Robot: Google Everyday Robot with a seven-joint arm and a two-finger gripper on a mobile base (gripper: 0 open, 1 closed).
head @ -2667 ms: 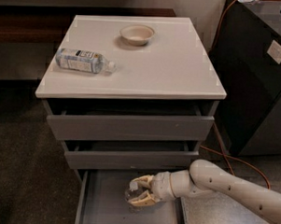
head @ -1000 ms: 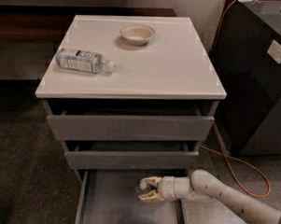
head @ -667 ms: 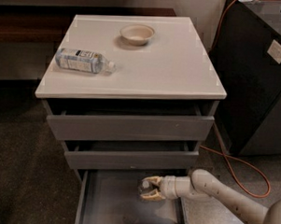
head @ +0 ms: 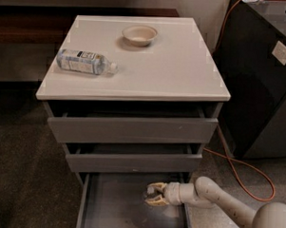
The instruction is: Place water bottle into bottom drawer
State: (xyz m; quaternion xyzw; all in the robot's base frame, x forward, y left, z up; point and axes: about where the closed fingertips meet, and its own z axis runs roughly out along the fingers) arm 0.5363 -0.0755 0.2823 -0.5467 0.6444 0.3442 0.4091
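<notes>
1. Water bottle (head: 147,195) barely shows, a faint clear shape at the tip of the gripper (head: 154,194), low centre of the frame, inside the open bottom drawer (head: 108,204).
2. The claw still grasps it and has not let go.
3. Upper left, on the white cabinet top (head: 173,69), lies another bottle (head: 83,62); a bowl (head: 139,35) sits farther back.
4. An orange cable (head: 245,172) crosses the floor at right.

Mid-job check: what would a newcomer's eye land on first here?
The robot's hand is inside the pulled-out bottom drawer, low in the picture. On the cabinet's white top a bottle with a wide white-and-blue label lies on its side at left, a small bowl farther back.
</notes>
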